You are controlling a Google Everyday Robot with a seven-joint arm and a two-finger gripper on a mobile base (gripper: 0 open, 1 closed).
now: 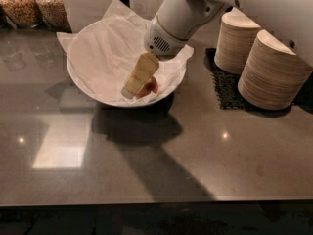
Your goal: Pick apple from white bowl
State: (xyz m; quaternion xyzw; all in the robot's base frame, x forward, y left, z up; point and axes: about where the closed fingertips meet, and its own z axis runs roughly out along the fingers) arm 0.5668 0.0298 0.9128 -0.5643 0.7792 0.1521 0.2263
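Note:
The white bowl (pixel 85 84) stands on the dark counter at the back left, lined with crinkled white paper whose corners stick out past the rim. The apple (pixel 150 85), small and red, lies at the bowl's lower right inside. Only a small part of it shows, because my gripper covers the rest. My gripper (pixel 137 88) reaches down from the white arm at the upper right into the bowl, its beige end right against the apple's left side. Whether it holds the apple cannot be told.
Two stacks of beige disposable bowls (pixel 271 70) stand on a black mat (pixel 226 89) right of the bowl. Two jars of dry food (pixel 34 4) stand at the back left. The counter's front edge (pixel 146 202) runs along the bottom.

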